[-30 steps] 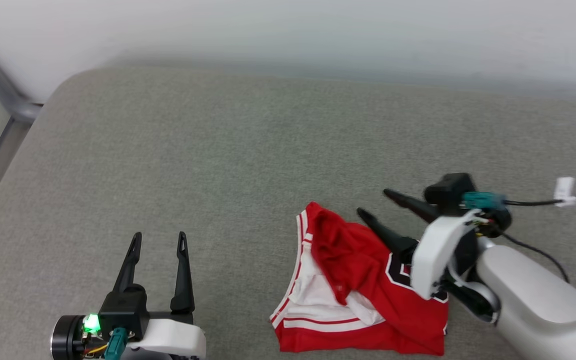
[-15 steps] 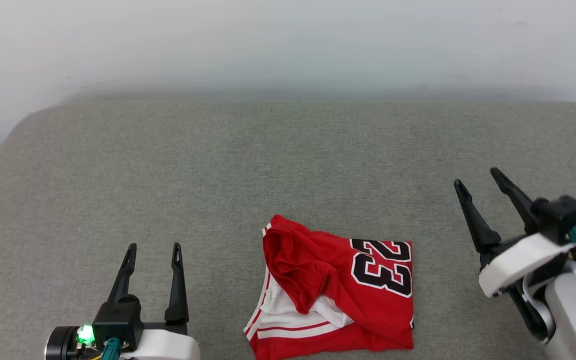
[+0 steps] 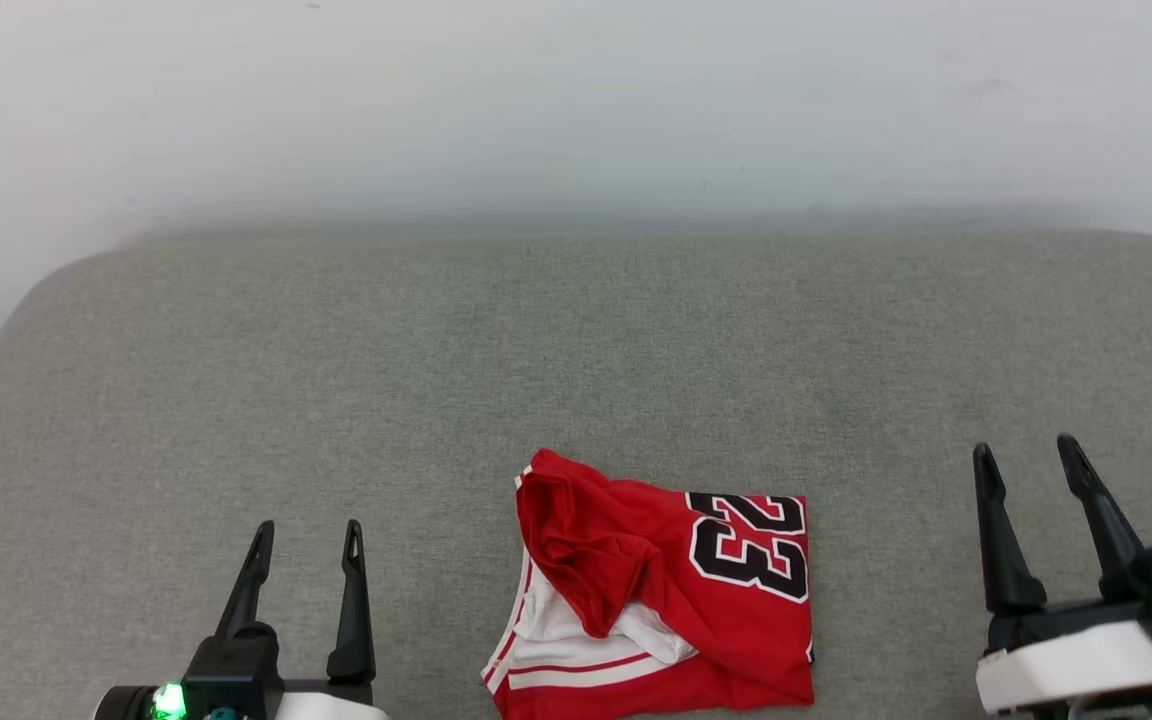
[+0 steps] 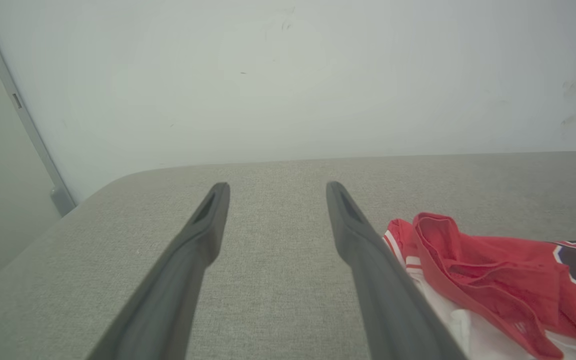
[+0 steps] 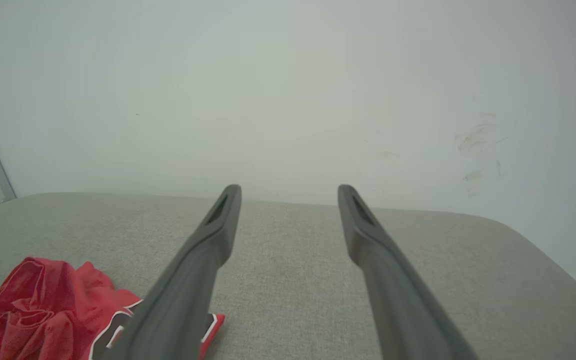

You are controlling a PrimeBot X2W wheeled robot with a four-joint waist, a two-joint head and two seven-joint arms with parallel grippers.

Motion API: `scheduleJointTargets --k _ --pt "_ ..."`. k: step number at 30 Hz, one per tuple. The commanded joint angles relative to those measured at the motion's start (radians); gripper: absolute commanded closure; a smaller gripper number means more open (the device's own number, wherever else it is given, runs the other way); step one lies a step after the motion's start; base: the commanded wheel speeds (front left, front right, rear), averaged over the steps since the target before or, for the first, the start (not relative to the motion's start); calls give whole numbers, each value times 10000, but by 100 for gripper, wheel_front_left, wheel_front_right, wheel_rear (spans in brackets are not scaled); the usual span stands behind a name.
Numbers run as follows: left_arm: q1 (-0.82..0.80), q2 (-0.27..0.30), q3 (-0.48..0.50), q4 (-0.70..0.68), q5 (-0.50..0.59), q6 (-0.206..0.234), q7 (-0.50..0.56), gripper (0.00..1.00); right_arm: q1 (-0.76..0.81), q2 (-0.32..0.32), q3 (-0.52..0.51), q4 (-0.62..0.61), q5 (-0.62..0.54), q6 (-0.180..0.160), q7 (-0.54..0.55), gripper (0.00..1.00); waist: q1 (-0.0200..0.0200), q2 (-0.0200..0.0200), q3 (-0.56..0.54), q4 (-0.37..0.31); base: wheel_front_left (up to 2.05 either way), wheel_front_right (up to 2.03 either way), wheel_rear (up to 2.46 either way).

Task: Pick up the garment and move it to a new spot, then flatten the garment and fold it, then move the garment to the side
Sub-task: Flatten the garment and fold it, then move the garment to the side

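Saw the garment (image 3: 696, 600) lying folded and rumpled at the bottom centre of the head view, on the grey cushion (image 3: 436, 380), with black numerals 23 up on its right half and a white striped sleeve at its lower left. Found the left gripper (image 3: 308, 530) at lower left, fingers parted and holding nothing, apart from the cloth. Found the right gripper (image 3: 1026, 448) at lower right, likewise spread and empty. Met a pale wall (image 3: 576, 100) across the top.
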Motion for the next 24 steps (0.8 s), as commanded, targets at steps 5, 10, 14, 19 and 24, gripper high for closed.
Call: scheduleJointTargets --k 5,10,14,19,24 --pt "337 23 98 -125 -56 -57 -47 0 1028 391 -199 -644 -225 -12 -27 0 1 0 -154 143 0 0 0" --pt "493 11 148 -145 -63 -66 -47 0 1579 532 -235 -815 -322 -12 -26 0 1 0 -237 245 0 0 0" --pt "543 -1 151 -142 -57 -84 -47 0 1856 588 -225 -880 -350 -11 -26 0 1 0 -282 298 0 0 0" --pt "583 -22 114 -126 -25 -66 -47 0 1985 627 -204 -865 -399 -11 -26 0 1 0 -285 305 0 0 0" --pt "576 -33 70 -114 17 -87 -47 0 1950 646 -201 -797 -451 -11 -26 0 1 0 -267 288 0 0 0"
